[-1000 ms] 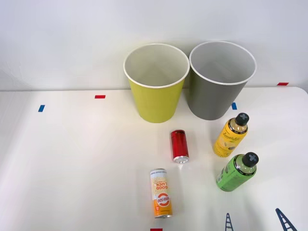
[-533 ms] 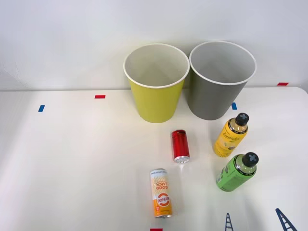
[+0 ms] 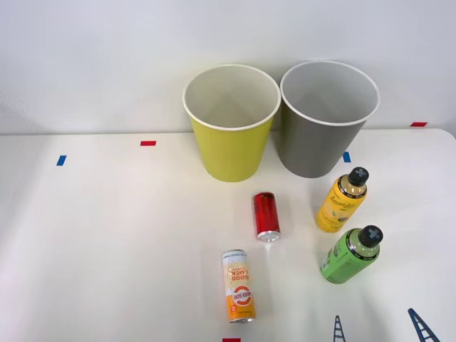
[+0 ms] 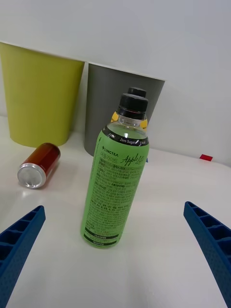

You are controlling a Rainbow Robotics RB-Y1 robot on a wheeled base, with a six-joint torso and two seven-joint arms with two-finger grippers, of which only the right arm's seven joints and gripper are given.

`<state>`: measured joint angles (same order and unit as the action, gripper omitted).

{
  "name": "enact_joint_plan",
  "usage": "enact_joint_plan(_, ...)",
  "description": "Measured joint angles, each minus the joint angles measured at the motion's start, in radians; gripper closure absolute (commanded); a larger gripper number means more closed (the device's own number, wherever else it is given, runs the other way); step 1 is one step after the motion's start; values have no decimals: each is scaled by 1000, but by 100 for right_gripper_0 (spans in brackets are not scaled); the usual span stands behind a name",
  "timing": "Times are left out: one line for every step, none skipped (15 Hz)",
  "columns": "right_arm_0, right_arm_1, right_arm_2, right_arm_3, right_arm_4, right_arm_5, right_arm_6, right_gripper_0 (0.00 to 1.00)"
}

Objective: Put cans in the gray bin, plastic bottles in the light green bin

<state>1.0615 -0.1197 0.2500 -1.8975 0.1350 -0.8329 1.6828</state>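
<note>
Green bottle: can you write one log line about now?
right hand: open, facing green bottle | bottle: upright on table, untouched | bins: nothing in yet

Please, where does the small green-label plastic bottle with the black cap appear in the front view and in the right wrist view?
Front view: the green-label plastic bottle stands near the table's right front, nearer the camera than the yellow-label bottle.
Right wrist view: it stands upright, centred between the open blue fingers.
Shared landmark: the dark-gray bin behind it.
</note>
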Motion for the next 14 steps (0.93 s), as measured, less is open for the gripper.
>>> enact_joint_plan(0, 0, 0, 0, 0, 0, 0, 0)
enact_joint_plan(0, 0, 0, 0, 0, 0, 0, 0)
enact_joint_plan(0, 0, 0, 0, 0, 0, 0, 0)
enact_joint_plan(0, 0, 0, 0, 0, 0, 0, 0)
enact_joint_plan(0, 0, 0, 0, 0, 0, 0, 0)
enact_joint_plan(0, 0, 0, 0, 0, 0, 0, 0)
enact_joint_plan(0, 0, 0, 0, 0, 0, 0, 0)
enact_joint_plan(0, 0, 0, 0, 0, 0, 0, 0)
enact_joint_plan(0, 0, 0, 0, 0, 0, 0, 0)
enact_joint_plan(0, 0, 0, 0, 0, 0, 0, 0)
enact_joint_plan(0, 0, 0, 0, 0, 0, 0, 0)
enact_joint_plan(0, 0, 0, 0, 0, 0, 0, 0)
enact_joint_plan(0, 0, 0, 0, 0, 0, 0, 0)
enact_joint_plan(0, 0, 0, 0, 0, 0, 0, 0)
